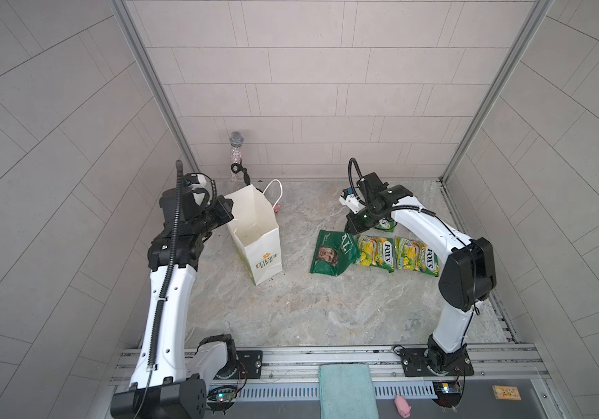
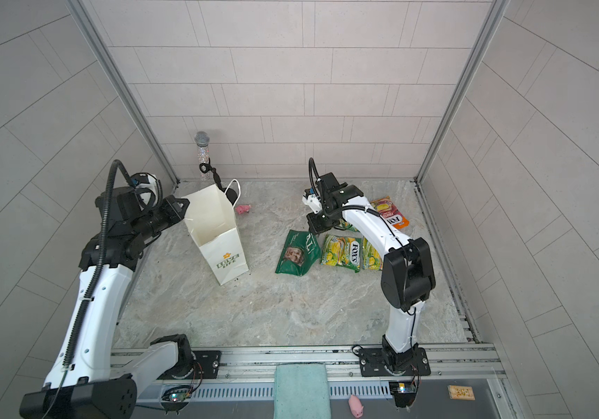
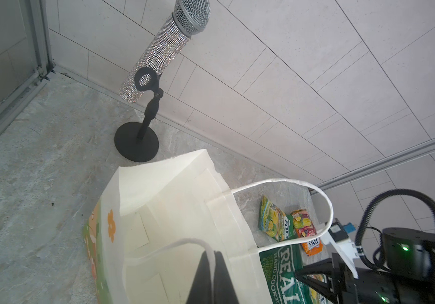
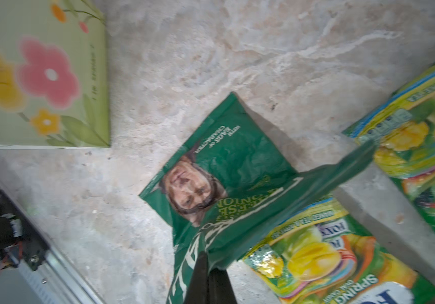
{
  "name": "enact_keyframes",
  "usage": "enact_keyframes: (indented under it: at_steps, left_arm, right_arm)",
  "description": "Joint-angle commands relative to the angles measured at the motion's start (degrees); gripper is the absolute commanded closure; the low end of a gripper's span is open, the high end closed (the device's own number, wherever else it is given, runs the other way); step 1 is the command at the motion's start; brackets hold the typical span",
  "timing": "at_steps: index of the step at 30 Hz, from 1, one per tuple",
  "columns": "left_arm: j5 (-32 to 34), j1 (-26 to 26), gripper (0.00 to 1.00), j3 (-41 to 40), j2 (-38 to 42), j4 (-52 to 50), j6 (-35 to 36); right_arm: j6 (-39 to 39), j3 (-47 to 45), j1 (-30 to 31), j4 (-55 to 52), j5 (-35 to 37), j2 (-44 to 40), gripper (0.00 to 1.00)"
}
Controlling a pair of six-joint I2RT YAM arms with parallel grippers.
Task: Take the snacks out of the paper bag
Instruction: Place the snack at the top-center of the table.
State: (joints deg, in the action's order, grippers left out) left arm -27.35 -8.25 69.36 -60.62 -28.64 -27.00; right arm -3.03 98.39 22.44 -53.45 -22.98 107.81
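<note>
The white paper bag (image 1: 259, 232) (image 2: 218, 235) stands upright at the left, mouth open. The inside that shows (image 3: 174, 210) is bare paper. My left gripper (image 3: 212, 254) (image 1: 228, 211) is at the bag's rim, shut on one white cord handle. To the right, the dark green crisp bag (image 1: 331, 254) (image 4: 224, 168) lies on the floor with its top edge lifted, and my right gripper (image 4: 209, 260) (image 1: 349, 229) is shut on that edge. Two yellow-green FOX'S packets (image 1: 376, 252) (image 1: 417, 255) lie beside it, a third (image 1: 385, 225) under the right arm. An orange-red FOX'S packet (image 2: 390, 212) lies behind.
A glittery microphone on a black stand (image 1: 236, 156) is at the back wall behind the bag. A pink pig toy (image 2: 243, 208) lies right of the bag's far handle, and another (image 1: 404, 404) by the teal cloth (image 1: 347, 390) on the front rail.
</note>
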Motion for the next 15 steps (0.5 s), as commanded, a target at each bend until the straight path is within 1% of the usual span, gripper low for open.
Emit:
enact_keyframes:
  at_steps: [1,3,5,9,12,15]
  left_arm:
    - [-3.11,-0.28,1.0,-0.84,-0.28,1.92,-0.93]
    - [-4.19,-0.19,1.0,-1.09,-0.52,2.43,-1.29]
    - [-5.47,-0.22,1.0,-1.21,-0.81,2.71,-1.47]
    - [-7.68,-0.02,1.0,-1.34,-1.33,3.31,-1.56]
    - [-8.52,0.09,1.0,-1.43,-1.44,3.99,-2.06]
    - [-8.85,0.33,1.0,-1.46,-1.61,4.49,-2.48]
  right_arm:
    - [5.25,7.23,-0.17,-7.38,7.43,4.94,1.0]
    - [5.93,11.88,-0.11,-9.27,9.32,8.76,1.0]
    - [6.96,16.17,0.13,-11.18,8.87,11.79,1.0]
    - [9.78,23.76,1.91,-14.79,2.55,15.11,1.0]
    - [13.53,28.47,4.83,-17.42,-2.58,16.14,1.0]
    - [17.17,31.05,7.19,-19.46,-6.82,16.68,1.0]
